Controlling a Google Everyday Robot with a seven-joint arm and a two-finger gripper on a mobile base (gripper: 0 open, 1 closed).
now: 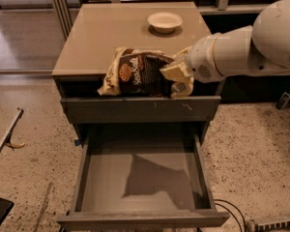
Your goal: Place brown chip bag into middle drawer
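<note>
The brown chip bag (137, 74) has a dark brown middle with a round logo and cream ends. It hangs in the air in front of the cabinet's top edge, above the open middle drawer (142, 178). My gripper (176, 74) comes in from the right on a white arm and is shut on the bag's right end. The drawer is pulled out wide, a plain grey-brown box whose flat bottom carries the shadow of the bag and arm.
A small cream bowl (165, 21) stands at the back of the cabinet top (106, 37). The upper drawer front (140, 109) with pale scratch marks is closed. A cable (232, 211) lies on the speckled floor at the lower right.
</note>
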